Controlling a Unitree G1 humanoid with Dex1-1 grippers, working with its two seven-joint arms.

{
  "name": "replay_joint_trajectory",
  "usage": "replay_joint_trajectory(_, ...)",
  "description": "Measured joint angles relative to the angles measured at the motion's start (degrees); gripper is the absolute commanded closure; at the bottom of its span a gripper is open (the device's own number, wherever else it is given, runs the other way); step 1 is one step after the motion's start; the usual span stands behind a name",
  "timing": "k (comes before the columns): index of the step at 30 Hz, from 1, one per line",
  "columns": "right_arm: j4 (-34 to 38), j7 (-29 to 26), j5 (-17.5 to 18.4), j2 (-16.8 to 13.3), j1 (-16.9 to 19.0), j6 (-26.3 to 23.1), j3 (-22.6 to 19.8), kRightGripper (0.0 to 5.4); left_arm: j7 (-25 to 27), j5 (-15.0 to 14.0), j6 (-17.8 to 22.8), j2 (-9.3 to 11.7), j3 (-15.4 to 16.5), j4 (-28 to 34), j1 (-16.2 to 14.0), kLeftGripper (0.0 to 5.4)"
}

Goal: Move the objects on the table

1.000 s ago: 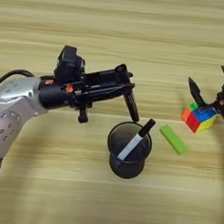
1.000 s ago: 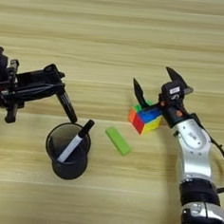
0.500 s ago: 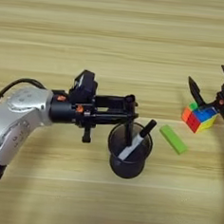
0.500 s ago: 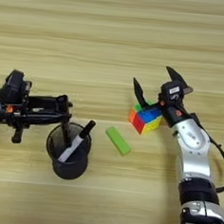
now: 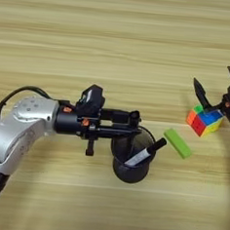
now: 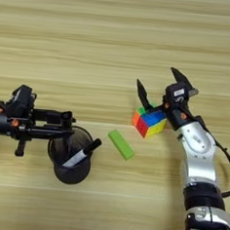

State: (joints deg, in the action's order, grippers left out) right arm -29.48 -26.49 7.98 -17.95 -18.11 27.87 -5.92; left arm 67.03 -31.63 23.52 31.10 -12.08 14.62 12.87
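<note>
Puzzle cube (image 6: 148, 121) sat at three o'clock on the surface (image 6: 118, 39), below the near finger of the right gripper (image 6: 160, 91). It looked rigid, light, slick-faced; opposite flat faces seemed best. Left gripper (image 5: 133, 125) lay level over the mesh cup (image 5: 130, 159), fingers unreadable.

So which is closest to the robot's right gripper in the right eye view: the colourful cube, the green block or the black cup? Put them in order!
Counting from the right gripper:
1. The puzzle cube, right below its open fingers.
2. The lime-green block, further left and lower on the table.
3. The black mesh cup, farthest left, by the left gripper.
</note>
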Motion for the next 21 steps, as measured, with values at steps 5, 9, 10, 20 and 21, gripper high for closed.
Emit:
replay_joint_trajectory(5,0.0,0.0,0.0,0.0,0.0,0.0,0.0,0.00,0.6,2.3,-1.8,0.0,-1.4,-1.3,-0.3,4.36)
replay_joint_trajectory(9,0.0,0.0,0.0,0.0,0.0,0.0,0.0,0.00,0.6,4.2,-2.9,-0.1,-2.2,-2.5,-0.7,3.99)
replay_joint_trajectory(10,0.0,0.0,0.0,0.0,0.0,0.0,0.0,0.00,0.6,4.3,-3.1,-0.2,-2.3,-2.7,-0.7,3.95)
replay_joint_trajectory(20,0.0,0.0,0.0,0.0,0.0,0.0,0.0,0.00,-0.1,4.6,-3.8,-0.8,-2.3,-3.4,-0.7,2.94)
replay_joint_trajectory(21,0.0,0.0,0.0,0.0,0.0,0.0,0.0,0.00,-0.1,4.6,-3.8,-0.8,-2.3,-3.4,-0.7,2.85)
